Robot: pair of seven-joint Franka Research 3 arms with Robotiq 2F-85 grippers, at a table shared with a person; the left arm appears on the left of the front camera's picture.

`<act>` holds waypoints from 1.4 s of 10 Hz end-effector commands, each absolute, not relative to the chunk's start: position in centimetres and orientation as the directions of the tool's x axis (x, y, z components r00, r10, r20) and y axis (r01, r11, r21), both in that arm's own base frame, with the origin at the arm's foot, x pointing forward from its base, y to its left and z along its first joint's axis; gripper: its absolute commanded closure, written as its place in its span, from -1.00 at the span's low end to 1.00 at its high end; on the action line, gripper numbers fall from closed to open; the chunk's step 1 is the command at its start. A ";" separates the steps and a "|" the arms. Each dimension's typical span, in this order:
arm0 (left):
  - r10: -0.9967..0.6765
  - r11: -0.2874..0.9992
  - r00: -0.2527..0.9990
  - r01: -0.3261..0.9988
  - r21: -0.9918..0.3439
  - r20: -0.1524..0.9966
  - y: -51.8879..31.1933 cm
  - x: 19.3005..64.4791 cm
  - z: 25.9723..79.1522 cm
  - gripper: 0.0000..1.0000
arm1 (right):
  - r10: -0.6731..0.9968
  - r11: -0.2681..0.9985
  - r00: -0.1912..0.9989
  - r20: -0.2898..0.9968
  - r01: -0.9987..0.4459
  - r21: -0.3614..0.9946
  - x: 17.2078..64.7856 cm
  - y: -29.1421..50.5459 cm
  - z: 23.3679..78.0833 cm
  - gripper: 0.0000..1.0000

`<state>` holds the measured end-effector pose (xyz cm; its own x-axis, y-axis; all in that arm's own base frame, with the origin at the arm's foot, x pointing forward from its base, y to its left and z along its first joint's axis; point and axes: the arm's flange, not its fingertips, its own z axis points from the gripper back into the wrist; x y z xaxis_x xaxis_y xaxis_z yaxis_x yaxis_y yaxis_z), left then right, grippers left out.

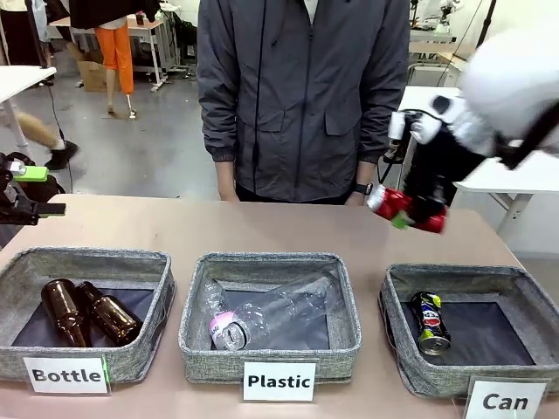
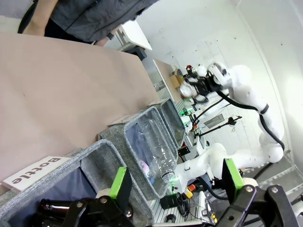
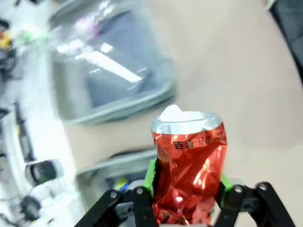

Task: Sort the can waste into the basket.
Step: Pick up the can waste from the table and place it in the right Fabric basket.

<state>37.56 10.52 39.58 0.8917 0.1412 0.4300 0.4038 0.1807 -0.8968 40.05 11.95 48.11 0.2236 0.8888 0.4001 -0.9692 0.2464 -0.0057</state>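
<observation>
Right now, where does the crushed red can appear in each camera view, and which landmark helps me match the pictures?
Front view: the crushed red can is at right, held in the right end effector, above the table behind the Can basket.
Left wrist view: far off at upper right, a small red spot at the right arm's tip.
Right wrist view: lower centre, clamped between the green pads.
Shared landmark: the Plastic basket.

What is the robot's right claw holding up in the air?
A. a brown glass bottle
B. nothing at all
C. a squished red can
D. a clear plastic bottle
C: the right gripper is clamped on the crushed red can, held up over the table beyond the Can basket, where the dark can already lies.
</observation>
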 end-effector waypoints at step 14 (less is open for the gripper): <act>0.152 0.178 0.887 0.409 -0.895 0.435 10.3 37.6 39.8 -1.00 | 0.988 0.070 0.075 0.137 -0.997 0.036 34.7 0.4 40.2 -1.00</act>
